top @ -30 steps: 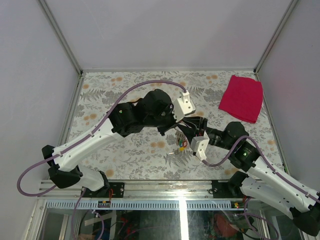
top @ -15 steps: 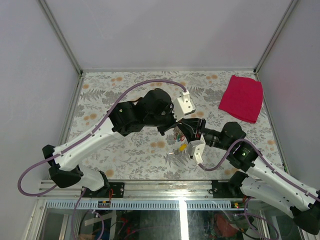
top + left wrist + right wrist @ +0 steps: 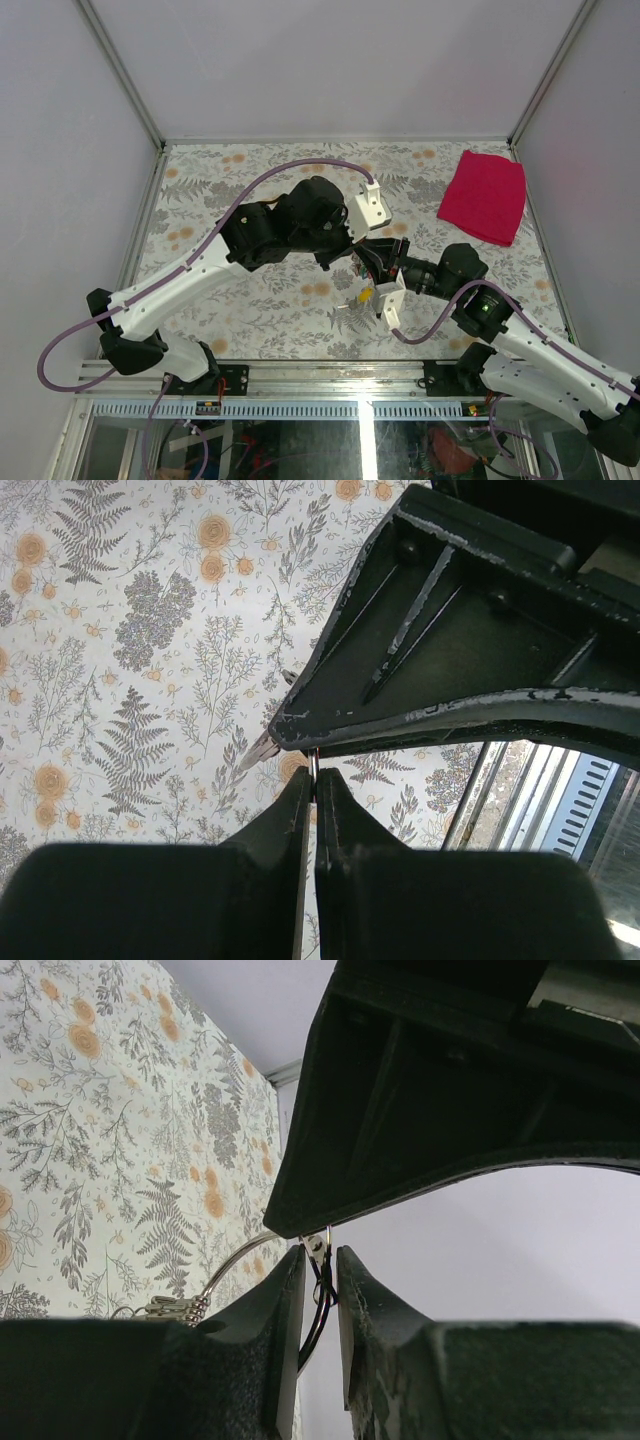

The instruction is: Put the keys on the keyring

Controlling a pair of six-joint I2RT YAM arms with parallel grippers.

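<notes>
I am holding both arms together over the middle of the desk (image 3: 250,300), slightly toward its near edge. My right fingers (image 3: 262,1345) are closing on the silver keyring (image 3: 238,1258), with the keys (image 3: 165,1308) bunching on it. My left fingers (image 3: 270,865) are pressing together on a thin metal sliver (image 3: 313,768).

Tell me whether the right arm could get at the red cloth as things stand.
Probably not yet. Nothing lies between it and the cloth, but the right claw is closing on the keyring, so it would have to open again first.
</notes>
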